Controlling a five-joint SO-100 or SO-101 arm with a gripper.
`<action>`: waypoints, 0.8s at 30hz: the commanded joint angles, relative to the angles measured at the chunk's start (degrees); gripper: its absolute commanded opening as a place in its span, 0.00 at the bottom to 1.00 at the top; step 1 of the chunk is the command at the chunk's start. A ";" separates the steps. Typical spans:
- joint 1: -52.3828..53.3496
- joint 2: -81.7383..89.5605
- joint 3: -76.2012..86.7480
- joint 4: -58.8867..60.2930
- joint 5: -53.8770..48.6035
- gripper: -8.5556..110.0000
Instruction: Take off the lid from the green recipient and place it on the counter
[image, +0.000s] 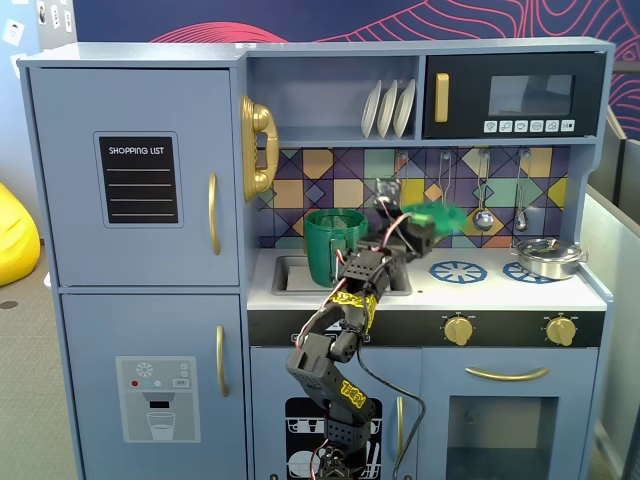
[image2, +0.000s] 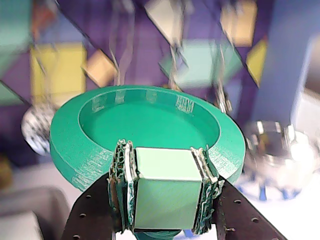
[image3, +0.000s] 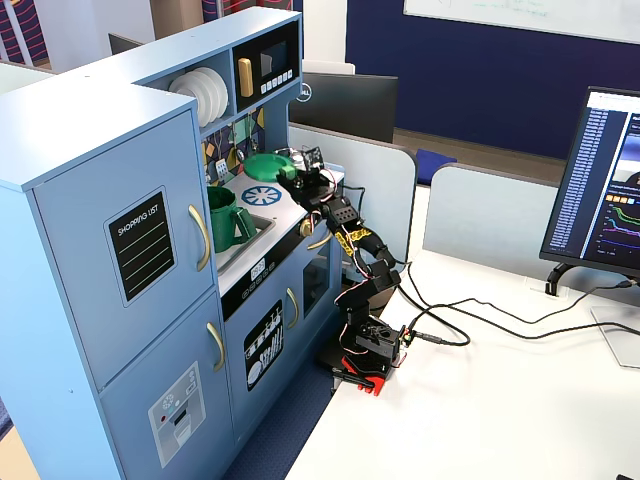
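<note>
My gripper (image2: 165, 192) is shut on the pale green block-shaped tab of the lid (image2: 150, 125), a flat round green disc with a raised rim. I hold the lid in the air above the white counter (image: 480, 293), over the left blue burner ring (image: 457, 271); the lid also shows in both fixed views (image: 435, 214) (image3: 264, 166). The green recipient (image: 333, 245) stands open in the sink area, left of the gripper (image: 415, 235), and shows in the other fixed view too (image3: 226, 218).
A shiny steel pot (image: 547, 257) sits on the right burner and appears blurred at the right of the wrist view (image2: 280, 145). Utensils hang on the tiled back wall (image: 483, 190). The arm's base (image3: 368, 345) stands on a white desk beside the toy kitchen.
</note>
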 joint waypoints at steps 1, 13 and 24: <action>2.37 2.72 4.22 -6.94 0.88 0.07; 3.34 -6.06 13.89 -22.24 0.00 0.07; 3.25 -13.18 16.79 -29.00 -1.41 0.07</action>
